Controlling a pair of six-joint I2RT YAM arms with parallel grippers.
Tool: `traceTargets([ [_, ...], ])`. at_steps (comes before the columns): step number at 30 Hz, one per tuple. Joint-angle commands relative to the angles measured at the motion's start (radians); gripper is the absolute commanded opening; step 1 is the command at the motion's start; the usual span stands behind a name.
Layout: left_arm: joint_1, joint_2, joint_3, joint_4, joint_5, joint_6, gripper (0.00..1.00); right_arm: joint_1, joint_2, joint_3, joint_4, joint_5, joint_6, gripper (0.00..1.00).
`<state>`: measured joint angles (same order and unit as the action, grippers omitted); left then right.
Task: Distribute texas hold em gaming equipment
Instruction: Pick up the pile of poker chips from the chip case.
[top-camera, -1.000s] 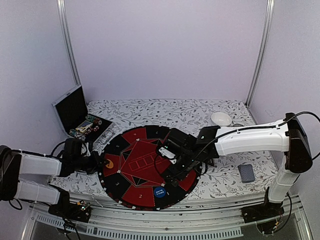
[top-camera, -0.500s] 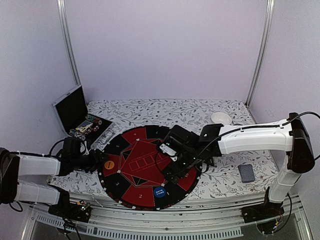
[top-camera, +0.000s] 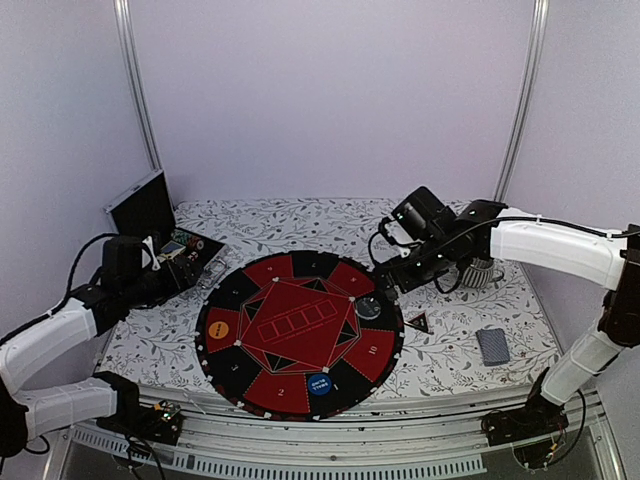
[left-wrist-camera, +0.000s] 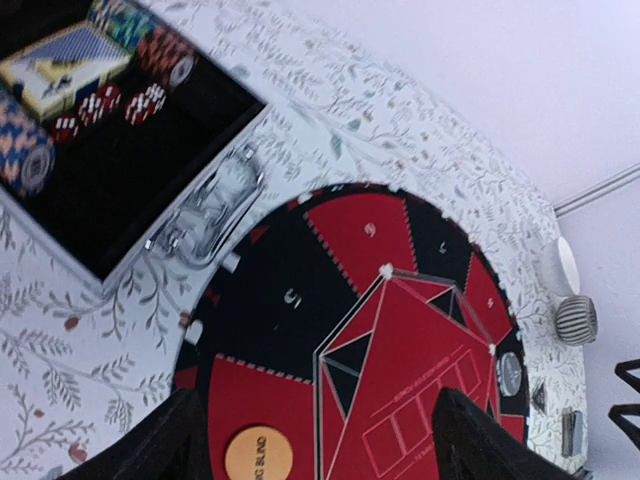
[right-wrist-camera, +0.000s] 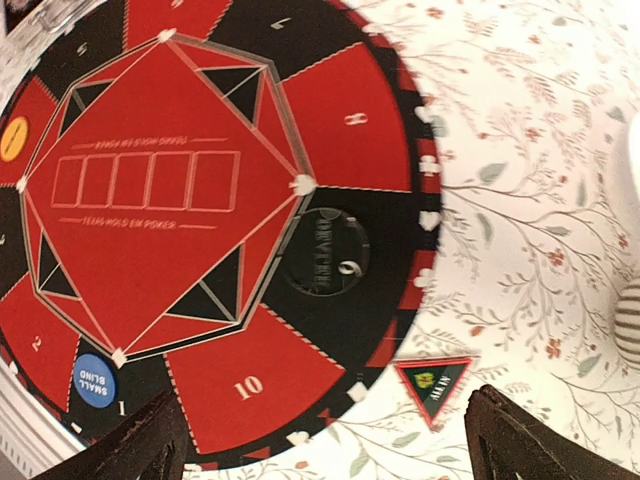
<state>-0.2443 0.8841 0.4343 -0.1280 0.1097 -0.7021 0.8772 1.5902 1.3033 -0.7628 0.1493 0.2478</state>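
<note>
The round mat (top-camera: 262, 300) lies mid-table. On it the orange button (top-camera: 220, 327) sits at 9 o'clock, the blue button (top-camera: 319, 383) between 5 and 6 o'clock, and a dark dealer disc (right-wrist-camera: 325, 252) at about 2 o'clock on a black sector. The triangle marker (top-camera: 419, 322) lies on the flowered cloth just beside the mat's rim at 3 o'clock, and the deck of cards (top-camera: 492, 346) rests well apart towards 4 o'clock. At 10 o'clock an open case (top-camera: 205, 252) holds the poker chips (left-wrist-camera: 100, 103). The left gripper (left-wrist-camera: 315, 400) hangs by that case with its fingers spread wide and nothing between them. The right gripper (right-wrist-camera: 328, 395) hovers over the 2 o'clock rim, likewise spread and empty, with the ribbed cup (top-camera: 482, 272) just beyond it.
</note>
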Motion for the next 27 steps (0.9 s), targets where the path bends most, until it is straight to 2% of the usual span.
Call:
traceTargets([
  [1, -0.033, 0.047, 0.181, -0.108, -0.071, 0.181, 0.82, -0.113, -0.071, -0.037, -0.056, -0.007, 0.025, 0.99],
  [6, -0.041, 0.169, 0.415, -0.191, -0.108, 0.322, 0.83, -0.201, -0.09, -0.017, -0.054, -0.033, 0.026, 0.99],
  [11, -0.041, 0.235, 0.551, -0.227, -0.127, 0.38, 0.89, -0.245, -0.099, -0.021, -0.022, -0.044, 0.011, 0.99],
  [16, -0.041, 0.249, 0.568, -0.234, -0.122, 0.366, 0.91, -0.3, -0.095, -0.084, 0.016, -0.078, -0.015, 0.99],
  [21, -0.038, 0.247, 0.567, -0.238, -0.106, 0.318, 0.98, -0.322, -0.056, -0.167, 0.051, -0.102, -0.039, 0.99],
  [27, 0.007, 0.272, 0.585, -0.234, -0.117, 0.326, 0.98, -0.32, 0.035, -0.123, 0.017, -0.032, -0.051, 0.99],
])
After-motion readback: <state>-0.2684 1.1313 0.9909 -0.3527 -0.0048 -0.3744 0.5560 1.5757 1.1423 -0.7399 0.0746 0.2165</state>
